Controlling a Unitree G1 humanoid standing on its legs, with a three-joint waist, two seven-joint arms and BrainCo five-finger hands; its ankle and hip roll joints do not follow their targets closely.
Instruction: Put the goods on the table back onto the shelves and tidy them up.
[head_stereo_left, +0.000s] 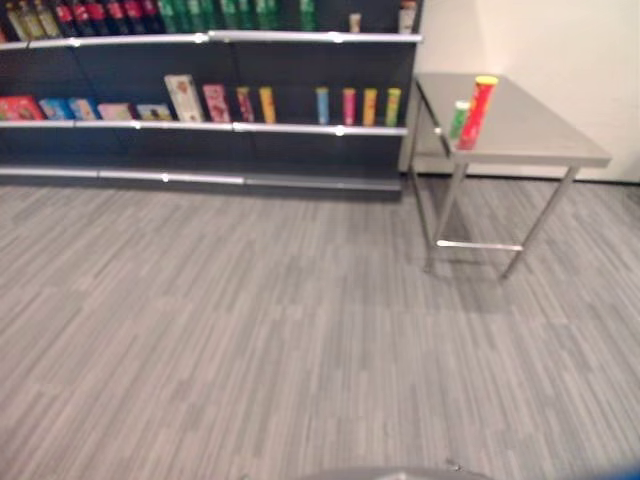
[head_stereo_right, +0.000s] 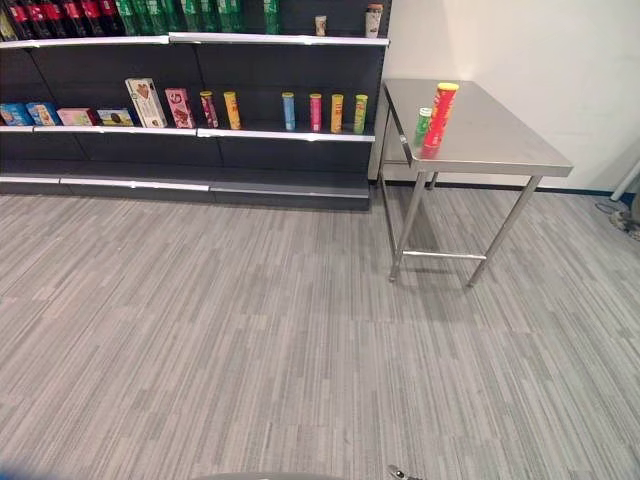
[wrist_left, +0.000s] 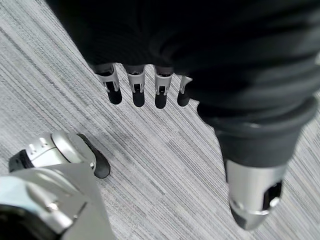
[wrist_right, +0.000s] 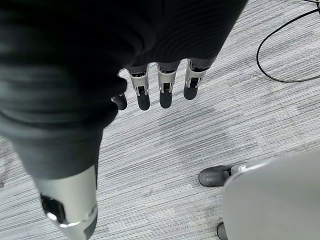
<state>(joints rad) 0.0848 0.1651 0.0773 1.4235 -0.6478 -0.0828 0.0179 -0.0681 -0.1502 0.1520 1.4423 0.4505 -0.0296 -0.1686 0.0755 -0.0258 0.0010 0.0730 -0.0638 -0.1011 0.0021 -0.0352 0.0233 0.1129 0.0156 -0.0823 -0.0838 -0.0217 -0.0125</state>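
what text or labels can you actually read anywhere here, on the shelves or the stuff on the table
No text can be read.
Red tube and green can on the metal table: print too small to read.
Boxes and coloured tubes on the middle shelf: too small and blurred.
Bottles on the top shelf: labels unreadable.
Both hands, left hand and right hand, hang over bare floor with no lettering.

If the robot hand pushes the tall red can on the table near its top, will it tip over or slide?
The red can is tall and narrow and stands upright, so a push near its top would likely tip it. Once down, its round body could roll on the smooth metal table. The small green can stands close beside it and might get knocked too.
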